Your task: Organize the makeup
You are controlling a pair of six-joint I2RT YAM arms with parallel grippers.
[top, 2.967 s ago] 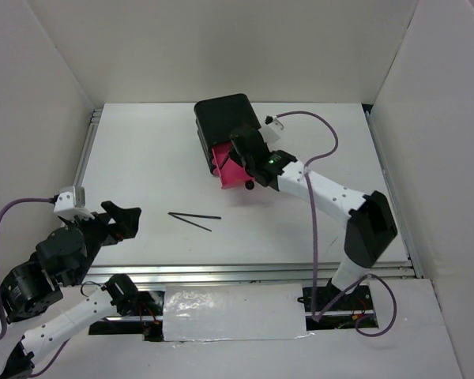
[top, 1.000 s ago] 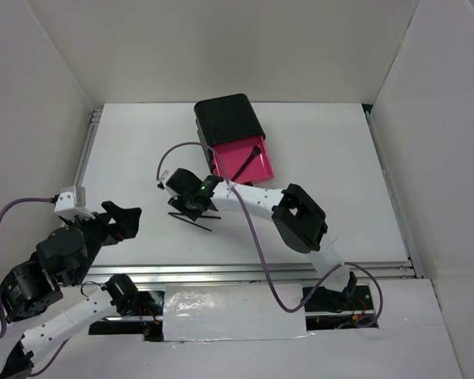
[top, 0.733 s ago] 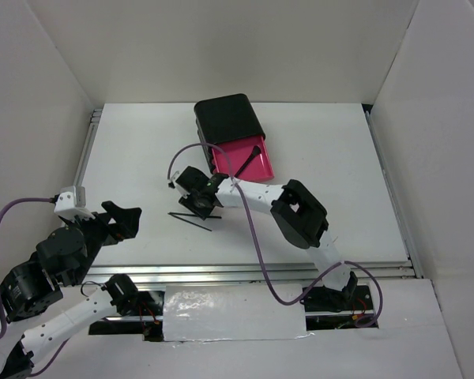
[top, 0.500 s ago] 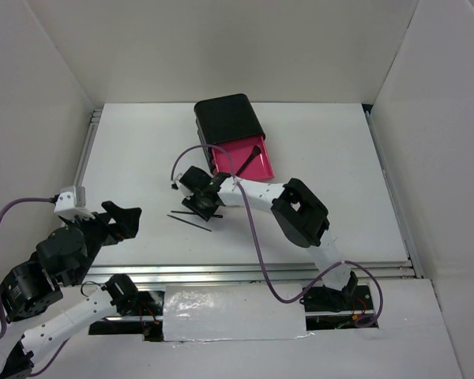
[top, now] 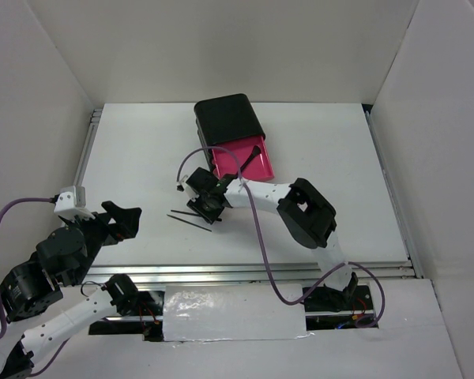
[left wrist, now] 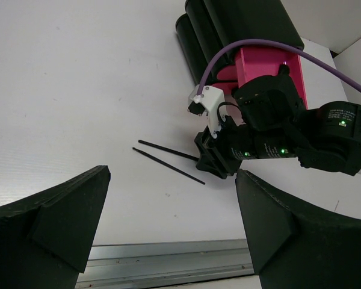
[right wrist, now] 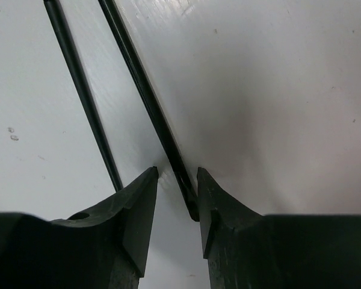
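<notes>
Two thin black brushes lie side by side on the white table, the upper brush [left wrist: 168, 150] [right wrist: 147, 102] and the lower brush [left wrist: 168, 166] [right wrist: 84, 96]. My right gripper [top: 209, 210] [right wrist: 177, 174] is down at their right ends. Its jaws stand narrowly apart around the tip of the upper brush, which rests against the right finger [right wrist: 213, 198]; a gap remains at the left finger [right wrist: 138, 205]. A third brush [top: 250, 160] lies in the pink drawer [top: 257, 167]. My left gripper [top: 126, 219] [left wrist: 171, 241] hangs wide open near the table's front left, holding nothing.
The black chest [top: 225, 118] stands at the back centre with its pink drawer pulled out toward me. The right arm's purple cable [left wrist: 259, 45] arches over the drawer. A metal rail [left wrist: 168, 265] runs along the table's near edge.
My right gripper came down from the drawer to the two brushes' right ends, and its jaws have opened and are now closing around the upper brush's tip. The left arm has not moved.
</notes>
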